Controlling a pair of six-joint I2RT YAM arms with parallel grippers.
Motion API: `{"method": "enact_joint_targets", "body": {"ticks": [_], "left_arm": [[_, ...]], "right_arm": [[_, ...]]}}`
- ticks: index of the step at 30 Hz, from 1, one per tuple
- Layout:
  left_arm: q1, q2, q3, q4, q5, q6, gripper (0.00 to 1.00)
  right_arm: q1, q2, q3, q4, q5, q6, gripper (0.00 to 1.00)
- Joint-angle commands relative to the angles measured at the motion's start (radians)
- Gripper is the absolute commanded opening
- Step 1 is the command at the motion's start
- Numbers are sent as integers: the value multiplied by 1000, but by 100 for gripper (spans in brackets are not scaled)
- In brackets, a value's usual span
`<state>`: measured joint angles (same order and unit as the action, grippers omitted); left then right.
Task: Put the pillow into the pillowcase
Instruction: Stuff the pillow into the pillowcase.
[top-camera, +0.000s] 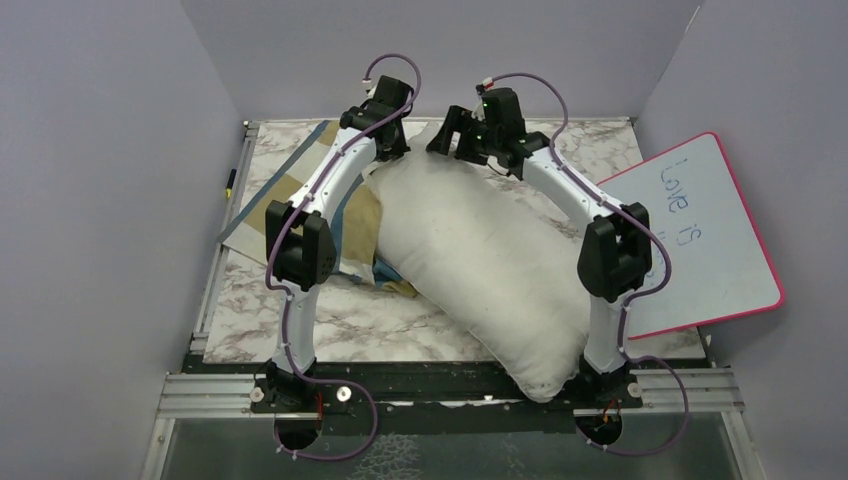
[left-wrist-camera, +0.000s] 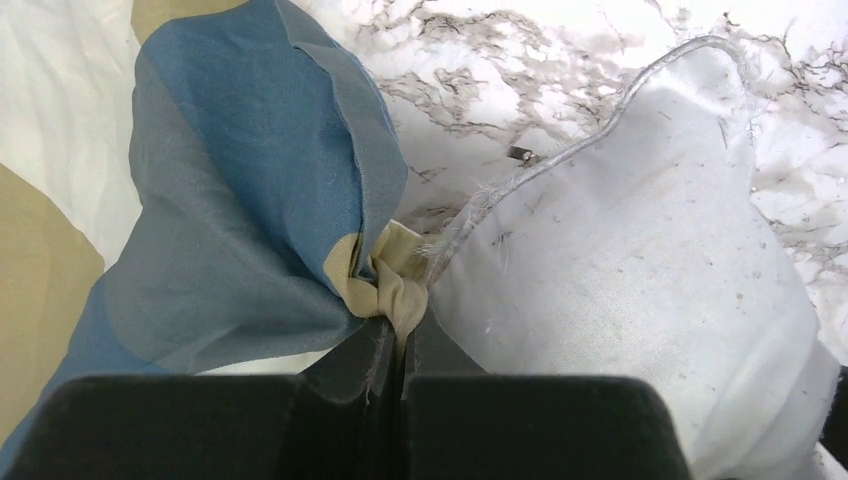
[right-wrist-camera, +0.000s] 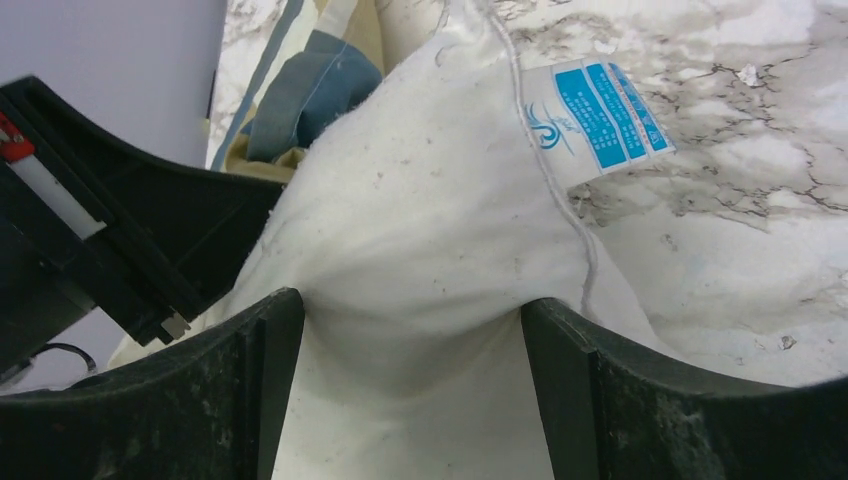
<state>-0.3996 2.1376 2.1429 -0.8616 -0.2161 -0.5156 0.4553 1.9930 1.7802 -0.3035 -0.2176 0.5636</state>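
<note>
The plump off-white fabric pillow (top-camera: 480, 260) lies diagonally across the centre of the marbled tabletop (top-camera: 330, 320), with the blue, tan and cream block-patterned pillowcase (top-camera: 262, 190) beside it at upper left. The left pincer (left-wrist-camera: 398, 335) is clamped on a bunched pillowcase fold. The right pincer (right-wrist-camera: 412, 320) stands wide, straddling the pillow's top end.

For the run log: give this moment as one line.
left gripper shut on pillowcase | right gripper open, straddling pillow | pillow outside pillowcase
</note>
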Motion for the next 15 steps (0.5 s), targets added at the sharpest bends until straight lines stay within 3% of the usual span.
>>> {"method": "enact_joint_targets", "body": {"ticks": [1, 4, 5, 6, 12, 15], "left_arm": [[-4, -7, 24, 64, 3, 0, 0], [-4, 3, 29, 64, -15, 5, 0], [-3, 6, 29, 64, -21, 3, 0], [-3, 6, 29, 64, -25, 1, 0], [-4, 7, 25, 64, -33, -4, 0], [-3, 6, 23, 66, -32, -9, 0]], "right_arm": [[-26, 2, 75, -54, 43, 73, 84], [-29, -35, 95, -102, 59, 70, 90], [-29, -49, 93, -102, 55, 66, 97], [-29, -63, 92, -99, 51, 57, 99], [-34, -68, 115, -113, 116, 8, 99], [-47, -19, 113, -38, 91, 9, 92]]}}
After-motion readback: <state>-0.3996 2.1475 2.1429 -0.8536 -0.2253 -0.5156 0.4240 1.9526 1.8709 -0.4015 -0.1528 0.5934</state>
